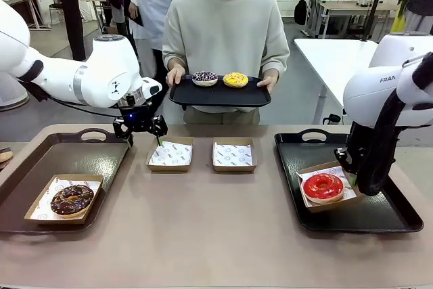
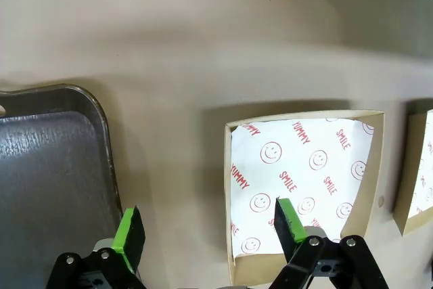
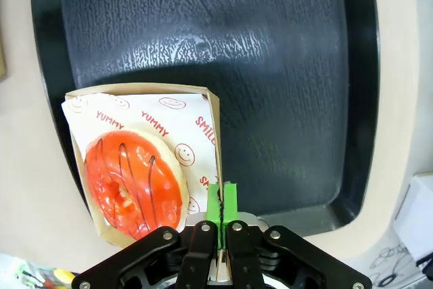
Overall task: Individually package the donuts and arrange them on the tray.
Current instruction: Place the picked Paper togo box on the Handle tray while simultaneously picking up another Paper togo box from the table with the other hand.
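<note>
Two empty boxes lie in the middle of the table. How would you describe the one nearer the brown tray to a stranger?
Find the brown tray on the robot's left side. Right of it sit two empty paper-lined boxes; take the box nearest the tray. Unlike the other box, it has the left gripper over its edge, jaws open.

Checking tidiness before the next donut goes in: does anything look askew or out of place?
The box holding the red donut sits turned at an angle to the black tray's edges, unlike the two empty boxes, which lie square to the table. The right gripper has its jaws shut on that box's wall.
</note>
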Robot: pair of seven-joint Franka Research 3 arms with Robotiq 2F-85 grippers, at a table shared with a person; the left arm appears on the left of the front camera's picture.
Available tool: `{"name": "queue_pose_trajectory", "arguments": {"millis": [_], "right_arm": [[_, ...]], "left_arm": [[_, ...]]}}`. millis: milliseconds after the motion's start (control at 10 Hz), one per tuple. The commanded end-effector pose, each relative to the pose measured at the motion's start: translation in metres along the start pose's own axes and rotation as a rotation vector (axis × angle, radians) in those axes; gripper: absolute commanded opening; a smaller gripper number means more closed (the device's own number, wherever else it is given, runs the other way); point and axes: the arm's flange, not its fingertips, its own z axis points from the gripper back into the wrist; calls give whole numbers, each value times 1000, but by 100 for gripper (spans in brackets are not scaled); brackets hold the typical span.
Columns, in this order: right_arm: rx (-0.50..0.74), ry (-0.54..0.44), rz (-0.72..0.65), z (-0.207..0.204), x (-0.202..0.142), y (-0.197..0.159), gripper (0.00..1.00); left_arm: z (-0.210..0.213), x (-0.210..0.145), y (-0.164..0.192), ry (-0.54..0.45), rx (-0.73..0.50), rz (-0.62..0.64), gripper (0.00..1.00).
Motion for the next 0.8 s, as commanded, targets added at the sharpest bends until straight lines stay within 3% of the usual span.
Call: {"name": "queue_pose_trajectory", "arguments": {"millis": [0,700], "right_arm": [[-9,-8,3,-15,4,-3,1],[7,17,30,-27,6,7,1]], "left_arm": [[-7,9,-6,-6,30,22,100],[-18,15,-6,27,11,29,100]]}}
